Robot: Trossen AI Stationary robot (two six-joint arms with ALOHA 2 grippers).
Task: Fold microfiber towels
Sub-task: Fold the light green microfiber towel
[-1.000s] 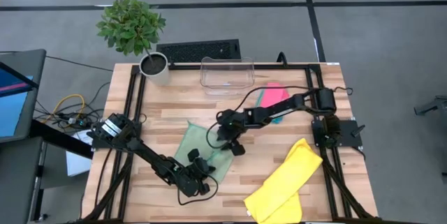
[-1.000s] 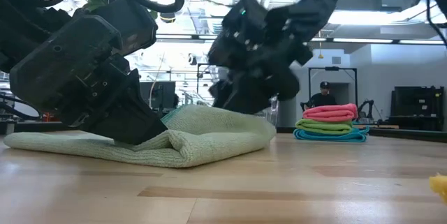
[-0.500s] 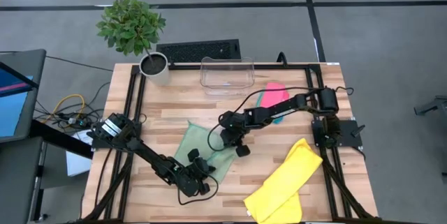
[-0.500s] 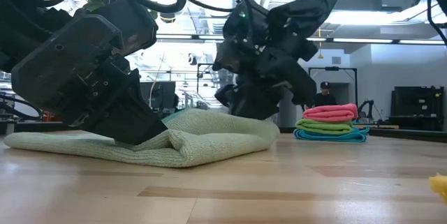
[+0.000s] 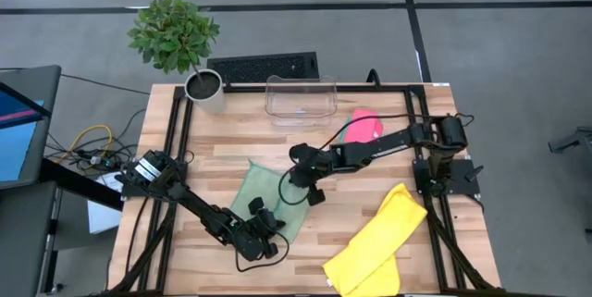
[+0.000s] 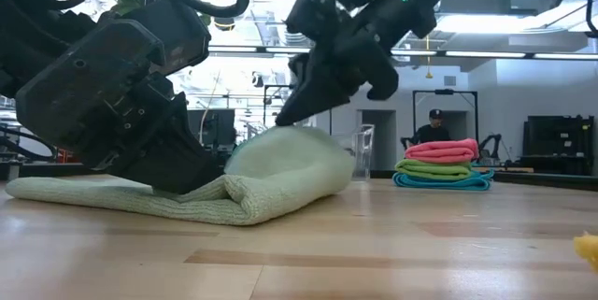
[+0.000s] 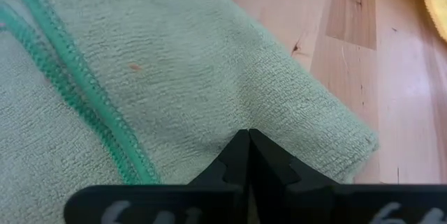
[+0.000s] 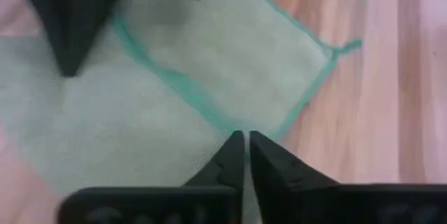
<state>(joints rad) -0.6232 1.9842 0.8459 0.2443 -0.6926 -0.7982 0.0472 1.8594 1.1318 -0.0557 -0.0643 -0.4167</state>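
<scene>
Pale sage green cloth, one of the microfiber towels (image 5: 270,202), lies partly folded on the wooden tabletop (image 5: 351,214) between the two arms, its teal-stitched hem showing in both wrist views. The left gripper (image 5: 262,238) sits low at the towel's near edge with its fingers pressed together on a pinch of the fabric, the folded roll bulging just beyond its tips (image 7: 249,140) in the left wrist view. The right gripper (image 5: 294,179) is at the towel's far corner, fingers drawn together on the hemmed edge (the right wrist view shows the tips (image 8: 245,142) meeting right at the stitching), and in the low view that corner is raised above the rest of the cloth (image 6: 280,164). A yellow towel (image 5: 375,240) lies spread near the front right of the tabletop, well apart from the sage one. A stack of folded towels (image 6: 441,164), pink on top, then green, then blue, rests toward the back right, near a clear plastic bin (image 5: 301,96). A potted plant (image 5: 185,43) stands at the back left corner.
</scene>
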